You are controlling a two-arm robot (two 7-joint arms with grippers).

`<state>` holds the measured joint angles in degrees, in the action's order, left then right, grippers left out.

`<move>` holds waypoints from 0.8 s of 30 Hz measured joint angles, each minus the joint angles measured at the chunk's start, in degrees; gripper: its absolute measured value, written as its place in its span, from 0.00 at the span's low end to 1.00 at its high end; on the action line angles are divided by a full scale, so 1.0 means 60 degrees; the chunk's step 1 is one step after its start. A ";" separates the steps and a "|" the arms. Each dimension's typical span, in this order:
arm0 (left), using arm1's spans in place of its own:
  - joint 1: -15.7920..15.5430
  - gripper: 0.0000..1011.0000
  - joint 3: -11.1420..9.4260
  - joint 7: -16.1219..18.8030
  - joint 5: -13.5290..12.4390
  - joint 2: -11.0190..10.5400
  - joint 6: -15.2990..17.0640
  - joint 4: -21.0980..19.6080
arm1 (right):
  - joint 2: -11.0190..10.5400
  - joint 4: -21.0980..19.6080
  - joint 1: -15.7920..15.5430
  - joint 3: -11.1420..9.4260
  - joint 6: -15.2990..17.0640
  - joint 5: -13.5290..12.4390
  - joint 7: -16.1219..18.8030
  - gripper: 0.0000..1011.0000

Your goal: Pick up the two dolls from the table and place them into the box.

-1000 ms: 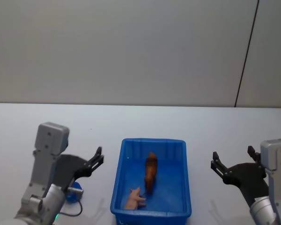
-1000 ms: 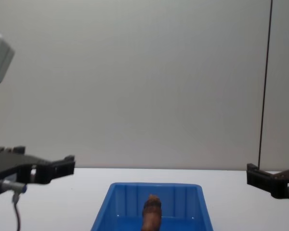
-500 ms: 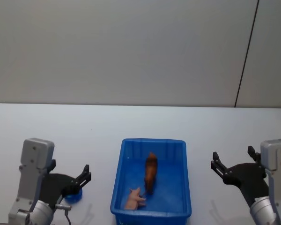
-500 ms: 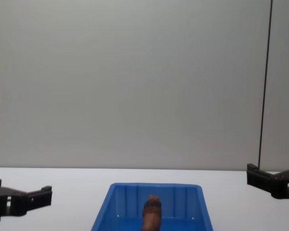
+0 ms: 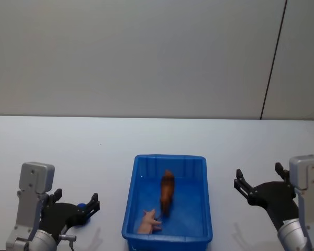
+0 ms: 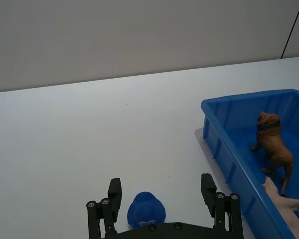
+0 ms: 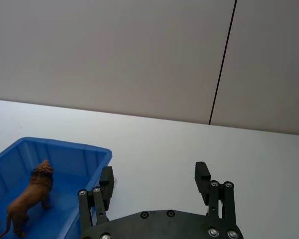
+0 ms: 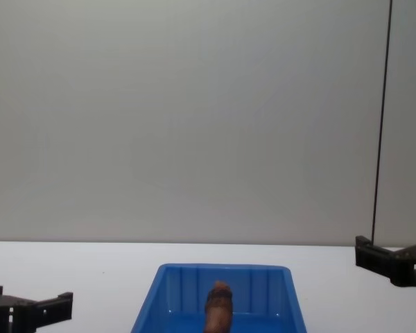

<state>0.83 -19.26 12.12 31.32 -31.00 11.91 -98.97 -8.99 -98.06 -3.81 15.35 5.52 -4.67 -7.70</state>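
White flat counter (image 5: 94, 151) before a plain grey wall (image 5: 136, 52) crossed by one dark vertical seam (image 5: 272, 60). A bright blue glossy plastic box (image 5: 130, 201) with ribbed, sloping walls sits at the middle of the counter's near edge. Two dolls are inside it. The reddish-brown shaggy lion doll (image 5: 167, 191) stands upright mid-box, head toward the far wall. The pale peach doll (image 5: 149, 222) lies just beside its hind legs, in the box's near left corner.

Left gripper (image 5: 76, 201) is low over the counter, left of the box and apart from it, with its fingers spread wide and holding nothing. A small blue dome-shaped object (image 6: 146, 209) shows between them (contact cannot be told). Right gripper (image 5: 257, 172) is over the counter right of the box, likewise spread wide and holding nothing. Nothing lies between either gripper and the box.
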 joint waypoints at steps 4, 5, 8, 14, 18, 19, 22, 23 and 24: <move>-0.0150 0.99 0.0037 -0.0262 0.0018 0.0079 0.0139 0.0212 | 0.0001 0.0000 0.0000 0.0000 0.0001 0.0000 0.0000 0.99; -0.0205 0.99 0.0048 -0.0345 0.0018 0.0104 0.0187 0.0282 | 0.0000 0.0001 0.0001 0.0000 0.0000 0.0000 0.0000 0.99; -0.0321 0.99 0.0077 -0.0507 0.0006 0.0153 0.0341 0.0419 | 0.0000 0.0001 0.0001 0.0000 0.0000 0.0000 0.0000 0.99; -0.0558 0.99 0.0136 -0.0799 -0.0076 0.0233 0.0763 0.0664 | 0.0000 0.0001 0.0001 0.0000 0.0000 0.0000 0.0000 0.99; -0.0708 0.99 0.0176 -0.0948 -0.0116 0.0271 0.1037 0.0797 | 0.0000 0.0001 0.0001 0.0000 0.0001 0.0000 0.0000 0.99; -0.0735 0.99 0.0185 -0.0979 -0.0125 0.0277 0.1095 0.0820 | 0.0000 0.0001 0.0001 0.0000 0.0000 0.0000 0.0000 0.99; -0.0852 0.99 0.0215 -0.1104 -0.0151 0.0308 0.1343 0.0914 | 0.0000 0.0001 0.0001 0.0000 0.0001 0.0000 0.0000 0.99; -0.0903 0.99 0.0232 -0.1159 -0.0159 0.0321 0.1444 0.0958 | 0.0000 0.0001 0.0001 0.0000 0.0000 0.0000 0.0000 0.99; -0.0930 0.99 0.0240 -0.1197 -0.0163 0.0327 0.1514 0.0977 | 0.0000 0.0001 0.0001 0.0000 0.0000 0.0000 0.0000 0.99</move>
<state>-4.75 -17.83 4.94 30.34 -29.03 21.00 -93.11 -8.99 -98.05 -3.81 15.35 5.52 -4.66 -7.69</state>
